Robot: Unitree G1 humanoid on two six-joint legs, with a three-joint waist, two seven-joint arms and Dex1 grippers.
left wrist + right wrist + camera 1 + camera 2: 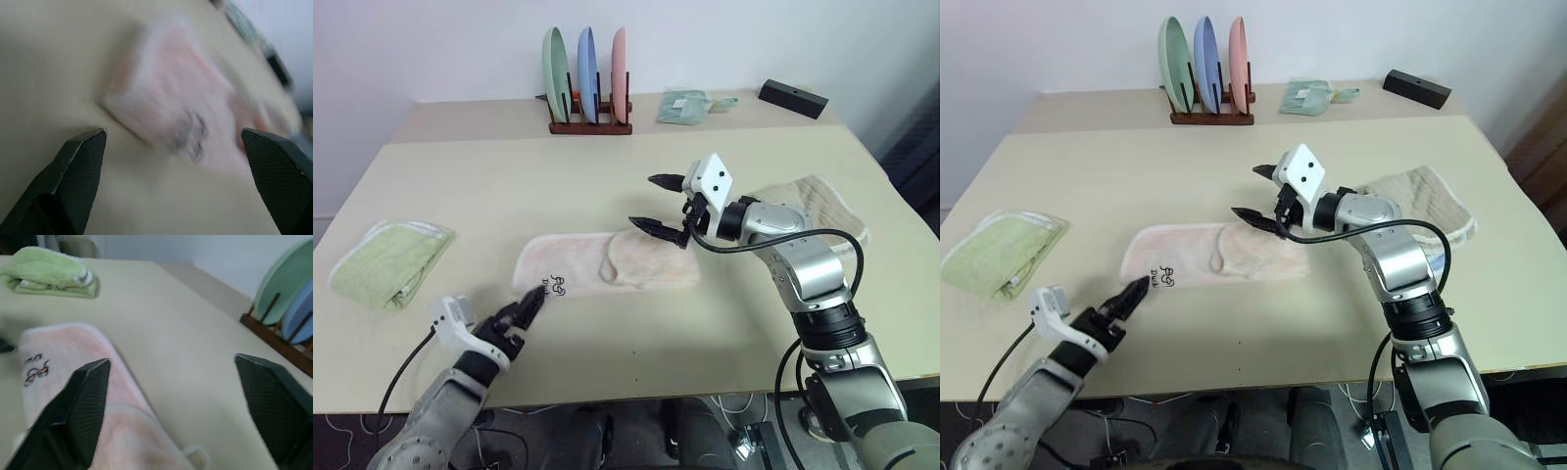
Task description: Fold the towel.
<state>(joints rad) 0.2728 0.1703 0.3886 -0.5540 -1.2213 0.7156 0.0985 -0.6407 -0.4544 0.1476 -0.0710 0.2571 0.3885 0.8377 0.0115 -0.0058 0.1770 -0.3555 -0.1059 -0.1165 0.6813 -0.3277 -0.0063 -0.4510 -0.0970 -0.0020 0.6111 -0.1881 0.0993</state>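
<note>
pink towel (pixel 607 262) lay part-folded; right gripper (pixel 657 204) hovered above, fingers wide, empty. left gripper (pixel 526 311) fingers wide beside printed corner; best pinch both layers there before folding.

The towel (pixel 607 262) is soft, fluffy and pale pink. It lies flat on the table, folded over into a long strip. One end has a small dark picture printed on it. A little loop sticks out near the middle.
</note>
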